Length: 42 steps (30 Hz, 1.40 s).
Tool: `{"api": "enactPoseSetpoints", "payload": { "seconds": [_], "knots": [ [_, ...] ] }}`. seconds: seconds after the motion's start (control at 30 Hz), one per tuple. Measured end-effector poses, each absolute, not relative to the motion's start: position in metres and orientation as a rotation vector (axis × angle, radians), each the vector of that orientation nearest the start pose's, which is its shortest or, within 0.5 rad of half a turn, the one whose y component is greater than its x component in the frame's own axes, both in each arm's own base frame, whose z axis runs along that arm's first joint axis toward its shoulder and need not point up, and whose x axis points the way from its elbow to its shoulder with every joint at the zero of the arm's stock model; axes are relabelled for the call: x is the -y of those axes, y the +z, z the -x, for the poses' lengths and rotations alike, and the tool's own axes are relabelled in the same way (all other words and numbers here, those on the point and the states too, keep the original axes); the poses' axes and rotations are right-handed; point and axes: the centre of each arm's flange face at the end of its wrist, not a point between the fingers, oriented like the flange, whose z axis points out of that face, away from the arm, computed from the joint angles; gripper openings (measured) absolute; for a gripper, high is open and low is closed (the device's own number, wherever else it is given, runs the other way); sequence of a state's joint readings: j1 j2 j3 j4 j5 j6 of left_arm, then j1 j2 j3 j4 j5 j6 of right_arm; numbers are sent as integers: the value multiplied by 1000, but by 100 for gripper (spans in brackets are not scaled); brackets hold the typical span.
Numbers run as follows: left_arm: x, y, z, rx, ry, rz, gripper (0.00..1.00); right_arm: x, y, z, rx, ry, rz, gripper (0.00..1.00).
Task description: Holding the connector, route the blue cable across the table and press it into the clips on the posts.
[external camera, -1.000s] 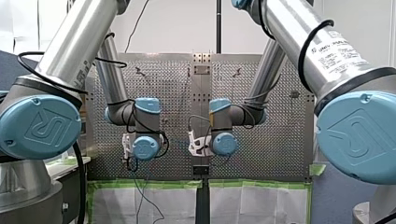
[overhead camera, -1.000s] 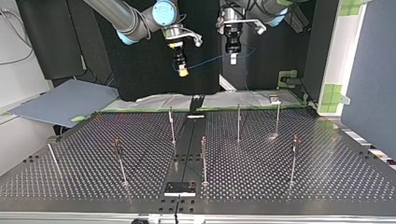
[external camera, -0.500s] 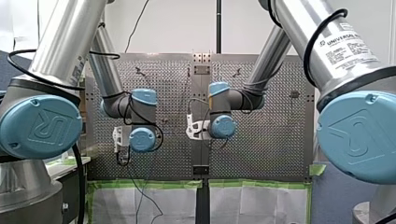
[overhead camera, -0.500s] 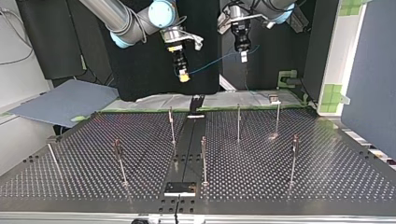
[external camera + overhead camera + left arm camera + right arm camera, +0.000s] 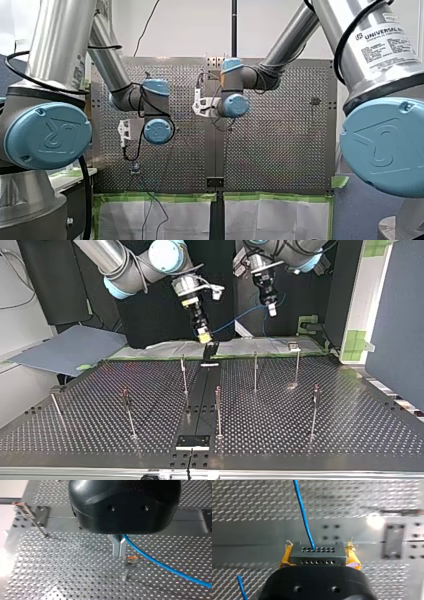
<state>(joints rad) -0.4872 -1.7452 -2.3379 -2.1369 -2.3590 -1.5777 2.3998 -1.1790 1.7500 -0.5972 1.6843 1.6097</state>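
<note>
My right gripper (image 5: 204, 334) clamps the connector (image 5: 317, 553); the blue cable (image 5: 160, 565) runs from it to my left gripper (image 5: 119, 550), which pinches it.

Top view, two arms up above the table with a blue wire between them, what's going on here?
My right arm's jaws are shut on the grey connector, and the blue cable runs from it to my left arm's jaws, shut on it further along. Both hang above the far edge of the table. No cable is clipped to the posts yet.
</note>
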Motion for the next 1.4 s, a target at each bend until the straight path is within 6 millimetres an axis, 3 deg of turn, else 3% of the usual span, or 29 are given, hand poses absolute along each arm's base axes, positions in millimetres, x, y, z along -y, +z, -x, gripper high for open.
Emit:
{"api": "enactPoseSetpoints", "payload": {
  "seconds": [0.1, 0.37, 0.53, 1.17, 1.4],
  "knots": [
    [235, 184, -314, -1485, 189, 286, 0, 313, 254, -528, 796, 1788, -1677, 0],
    [234, 224, -328, -1438, 168, 331, 0, 317, 241, -548, 782, 1802, -1710, 0],
    [229, 245, -334, -1415, 173, 356, 0, 318, 245, -560, 769, 1833, -1722, 0],
    [177, 315, -356, -1345, 203, 402, 0, 321, 301, -592, 744, 1905, -1757, 0],
    [167, 321, -378, -1330, 219, 415, 0, 326, 326, -602, 757, 1940, -1754, 0]
  ]
}}
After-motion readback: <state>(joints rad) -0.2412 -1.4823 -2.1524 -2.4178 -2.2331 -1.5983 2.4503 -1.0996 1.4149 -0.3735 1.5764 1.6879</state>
